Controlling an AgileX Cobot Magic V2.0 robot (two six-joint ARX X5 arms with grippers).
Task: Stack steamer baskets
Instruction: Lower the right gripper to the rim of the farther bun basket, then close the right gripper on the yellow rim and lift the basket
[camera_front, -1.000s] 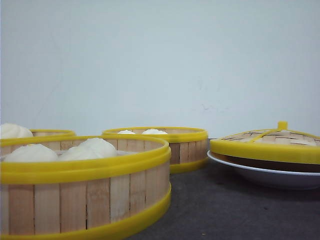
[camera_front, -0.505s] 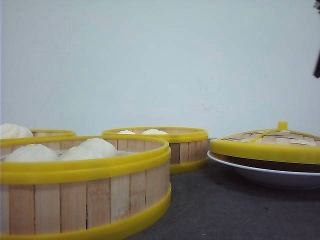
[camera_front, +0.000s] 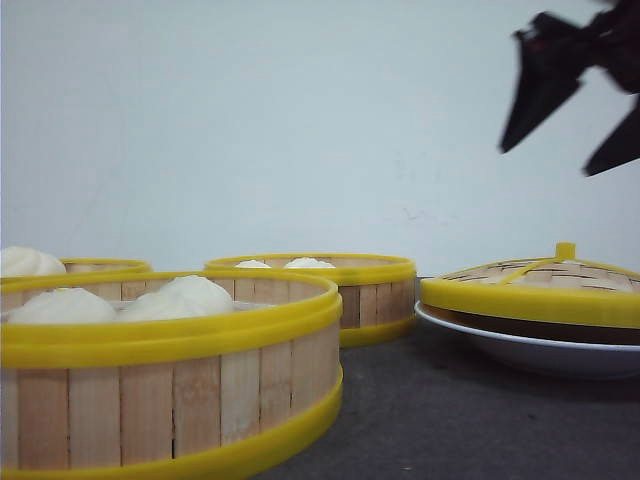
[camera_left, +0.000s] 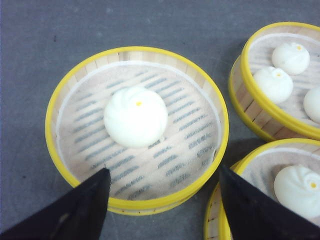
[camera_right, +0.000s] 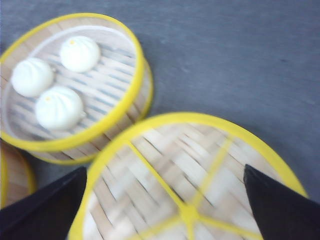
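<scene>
While no basket is yet lifted, the views read as follows.

Front view, baskets: nearest steamer basket (camera_front: 170, 385) at the worktop's (camera_front: 420, 420) near left, holding white buns (camera_front: 190, 295); a second basket (camera_front: 340, 290) further back toward the middle; a third basket (camera_front: 100, 266) only a sliver at the far left edge.
Front view, right side: domed woven lid (camera_front: 535, 285) sitting on a white plate (camera_front: 500, 345).
Front view, right tool (camera_front: 570, 135): dark, blurred, high above the lid, fingers spread, holding nothing.

Left wrist view, key relation: the left tool (camera_left: 162, 200) hangs directly over the one-bun basket (camera_left: 135, 52), its round rim lying between the spread fingers (camera_left: 80, 210); the right arm seems the one for a first lift.
Left wrist view, neighbours: two more baskets just beside it, apart from it.
Left wrist view, materials: pale vertical slats, thick smooth yellow plastic rims, slotted bamboo floor, soft pleated bun (camera_left: 135, 116).

Right wrist view, right tool: splayed wide, empty, above the lid's yellow spokes; three-bun basket (camera_right: 125, 60) beside.
</scene>
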